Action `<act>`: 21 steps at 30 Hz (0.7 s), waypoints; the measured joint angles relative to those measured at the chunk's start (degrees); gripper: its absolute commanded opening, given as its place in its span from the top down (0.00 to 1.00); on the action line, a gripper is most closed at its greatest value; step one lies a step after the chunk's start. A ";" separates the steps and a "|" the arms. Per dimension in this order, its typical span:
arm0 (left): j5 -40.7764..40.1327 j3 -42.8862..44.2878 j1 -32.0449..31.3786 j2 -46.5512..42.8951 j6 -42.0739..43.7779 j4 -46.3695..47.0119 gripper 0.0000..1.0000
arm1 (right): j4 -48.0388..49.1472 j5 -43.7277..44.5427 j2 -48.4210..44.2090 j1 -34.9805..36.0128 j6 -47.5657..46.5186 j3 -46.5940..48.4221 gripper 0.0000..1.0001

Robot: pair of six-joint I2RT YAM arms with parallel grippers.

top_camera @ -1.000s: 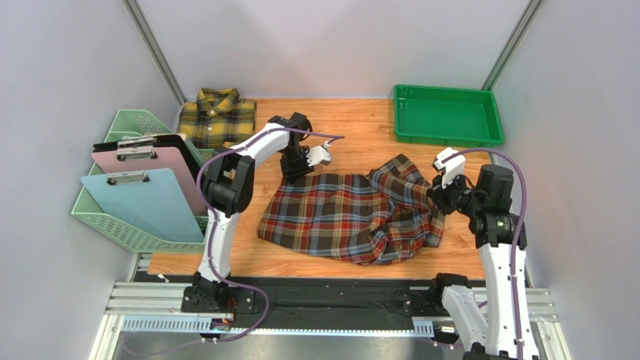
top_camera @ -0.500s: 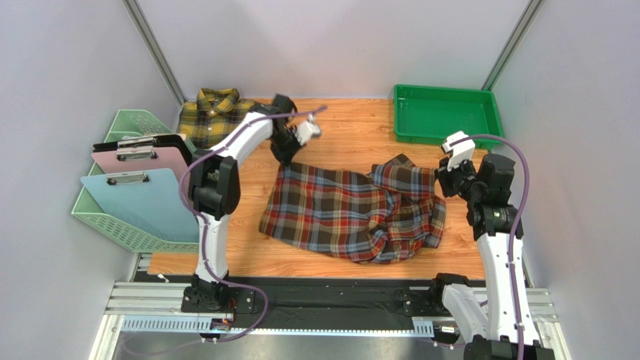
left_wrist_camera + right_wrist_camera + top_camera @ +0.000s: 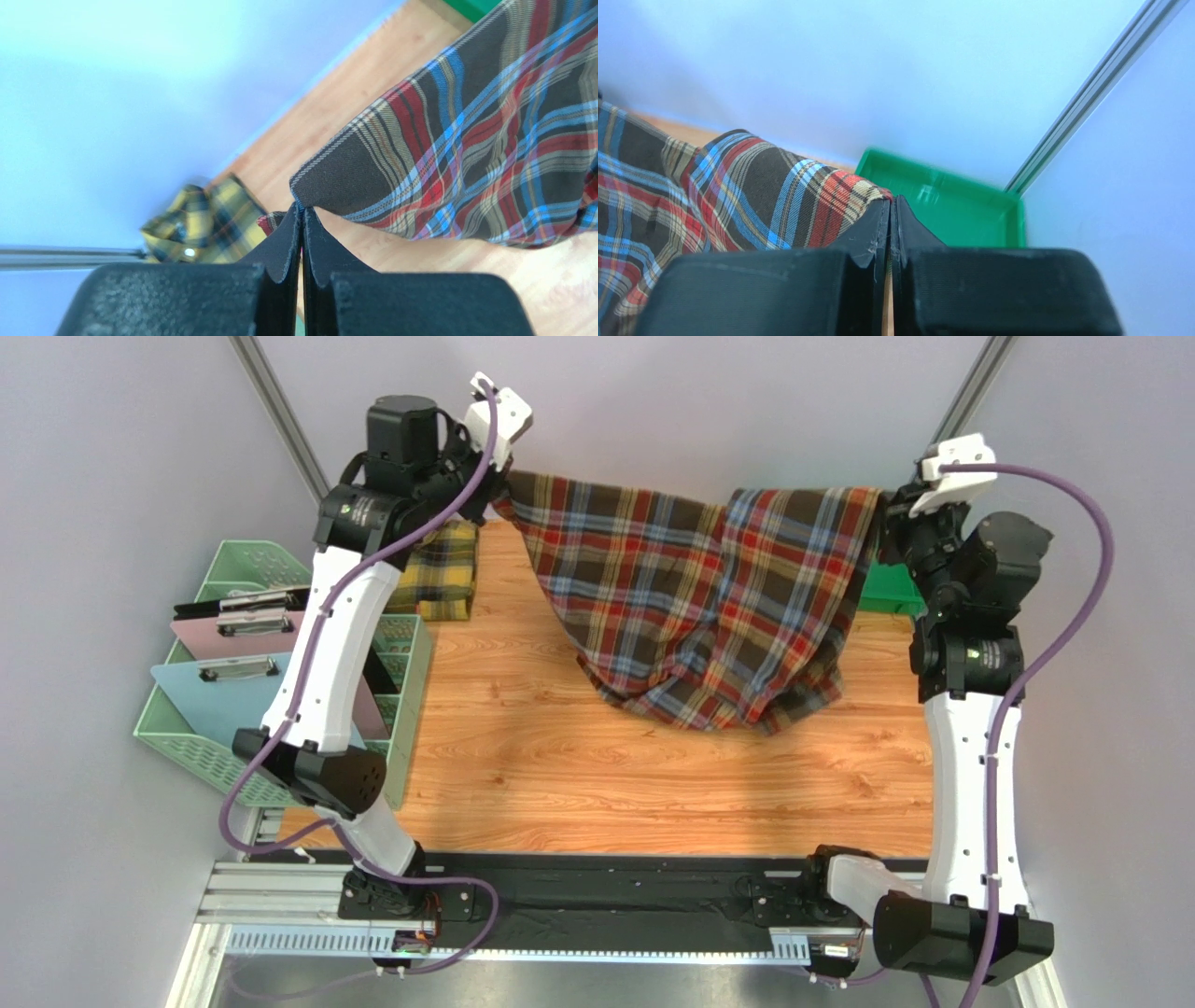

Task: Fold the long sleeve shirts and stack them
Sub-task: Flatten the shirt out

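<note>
Red plaid shirt [image 3: 701, 602] hangs above the far half of the worktop in the overhead view, its long axis stretched left to right between left gripper [image 3: 494, 480] and right gripper [image 3: 889, 518]; the yellow plaid shirt [image 3: 446, 567] lies at the far left corner. Left wrist view: jaws pinched shut on a shirt corner, cloth trailing rightward. Right wrist view: jaws clamped on the opposite corner, cloth trailing leftward.
</note>
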 measured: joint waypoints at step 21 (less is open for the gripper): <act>0.72 -11.61 -0.92 -35.93 0.44 15.28 1.00 | 7.28 11.54 -20.37 -0.04 1.25 18.29 1.00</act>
